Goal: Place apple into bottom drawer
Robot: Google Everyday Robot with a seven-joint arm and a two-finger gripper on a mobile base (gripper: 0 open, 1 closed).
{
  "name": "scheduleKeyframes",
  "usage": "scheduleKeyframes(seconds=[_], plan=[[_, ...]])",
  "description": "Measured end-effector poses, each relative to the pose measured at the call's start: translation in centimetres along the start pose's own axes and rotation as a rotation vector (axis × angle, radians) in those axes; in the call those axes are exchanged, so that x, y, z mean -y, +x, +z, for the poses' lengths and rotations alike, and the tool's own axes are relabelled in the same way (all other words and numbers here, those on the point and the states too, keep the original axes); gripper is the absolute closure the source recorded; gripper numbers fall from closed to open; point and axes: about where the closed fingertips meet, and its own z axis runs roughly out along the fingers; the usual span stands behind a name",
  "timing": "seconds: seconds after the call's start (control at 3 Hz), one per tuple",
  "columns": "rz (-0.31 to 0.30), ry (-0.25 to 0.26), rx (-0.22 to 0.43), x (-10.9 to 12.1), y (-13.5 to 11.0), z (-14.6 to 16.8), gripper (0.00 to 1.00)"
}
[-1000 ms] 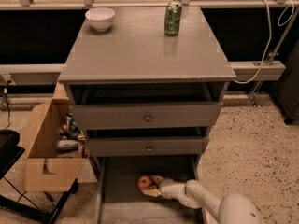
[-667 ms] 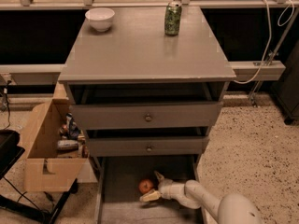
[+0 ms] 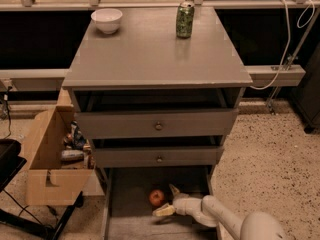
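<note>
The end effector (image 3: 166, 201), spread apart, reaches into the bottom drawer (image 3: 129, 220), the apple (image 3: 156, 197) lying unclamped just beside it.

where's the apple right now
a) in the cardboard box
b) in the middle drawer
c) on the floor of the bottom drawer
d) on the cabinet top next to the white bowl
c: the apple sits on the floor of the pulled-out bottom drawer, at the mouth of the open pincer, which reaches in from the right.

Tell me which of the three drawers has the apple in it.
The bottom drawer, pulled out farthest below the two knobbed drawers; the apple lies on its floor, just ahead of the open gripper.
</note>
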Motion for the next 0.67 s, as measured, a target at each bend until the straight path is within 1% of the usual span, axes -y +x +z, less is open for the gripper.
scheduleKeyframes(seconds=[0.33,0.67], plan=[[-0.002,0.053,-0.023,0.7,-0.5,-5.1,0.0],[-0.028,0.112,-0.072,0.2,-2.2,-13.1,0.0]])
